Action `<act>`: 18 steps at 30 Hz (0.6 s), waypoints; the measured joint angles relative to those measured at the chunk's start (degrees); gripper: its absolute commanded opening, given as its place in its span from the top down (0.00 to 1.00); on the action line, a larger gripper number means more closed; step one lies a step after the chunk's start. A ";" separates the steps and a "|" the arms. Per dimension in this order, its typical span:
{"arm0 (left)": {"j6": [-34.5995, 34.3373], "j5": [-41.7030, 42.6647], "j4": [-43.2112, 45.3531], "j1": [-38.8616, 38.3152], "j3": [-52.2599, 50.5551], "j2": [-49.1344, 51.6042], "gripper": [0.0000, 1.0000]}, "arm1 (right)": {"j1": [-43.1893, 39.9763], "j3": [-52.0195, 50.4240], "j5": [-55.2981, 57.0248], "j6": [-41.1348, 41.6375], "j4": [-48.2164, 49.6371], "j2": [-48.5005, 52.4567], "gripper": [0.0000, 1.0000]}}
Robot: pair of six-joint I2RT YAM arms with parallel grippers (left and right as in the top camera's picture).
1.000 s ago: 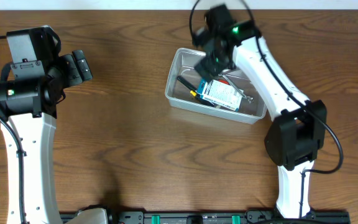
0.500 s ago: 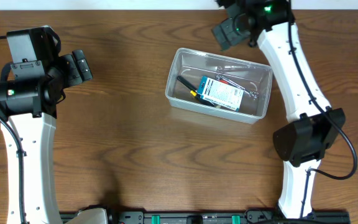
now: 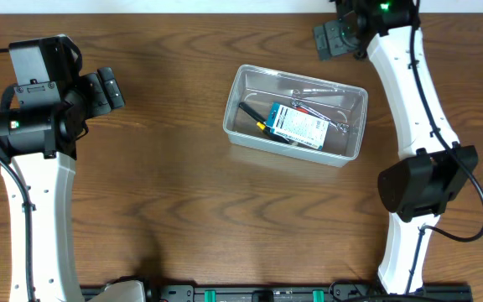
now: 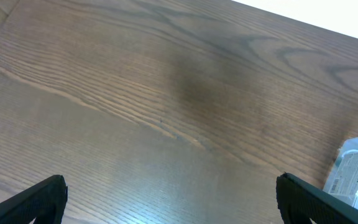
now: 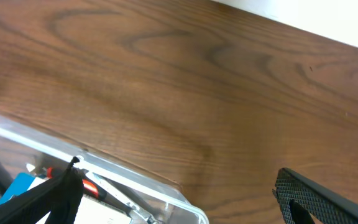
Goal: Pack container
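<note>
The clear plastic container (image 3: pixel 243 136) sits at the table's centre right. It holds a blue-and-white packet (image 3: pixel 297 126), a black-handled tool (image 3: pixel 251 115) and metal tools with red grips. My right gripper (image 3: pixel 339 37) is open and empty, raised beyond the container's far right corner; its wrist view shows the container's rim (image 5: pixel 129 180) low left between the open fingers (image 5: pixel 182 202). My left gripper (image 3: pixel 107 88) is open and empty at the far left, well away from the container; in its wrist view the fingers (image 4: pixel 169 199) span bare wood, with the packet's edge (image 4: pixel 353 171) at right.
The table is dark brown wood, and its far edge (image 5: pixel 303 34) runs close behind my right gripper. A black rail (image 3: pixel 258 294) lies along the near edge between the arm bases.
My right gripper has lifted out of the container and moved back and right to the far edge, open and empty. The packet stays in the container. The left arm has not moved.
</note>
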 measured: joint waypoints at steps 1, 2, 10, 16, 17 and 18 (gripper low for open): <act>0.00 0.00 0.00 0.00 0.00 0.00 0.02 | -0.26 0.00 0.17 0.55 -0.15 0.00 0.01; 0.00 -0.02 0.00 0.00 0.00 0.00 0.02 | -0.39 0.00 0.28 0.94 -0.48 0.00 0.01; 0.02 0.00 0.00 0.00 0.00 0.00 0.02 | -0.44 0.00 0.33 2.21 -4.96 0.00 0.01; 0.00 0.00 0.00 0.00 0.00 0.00 0.02 | -0.44 0.00 -0.09 2.38 -5.44 0.00 0.01; 0.00 0.00 0.00 0.00 0.00 0.00 0.02 | -0.42 0.00 -0.92 2.40 -5.81 0.00 0.01; 0.00 0.00 0.00 0.00 0.00 0.00 0.02 | -0.44 0.00 -2.29 2.40 -6.60 0.00 0.01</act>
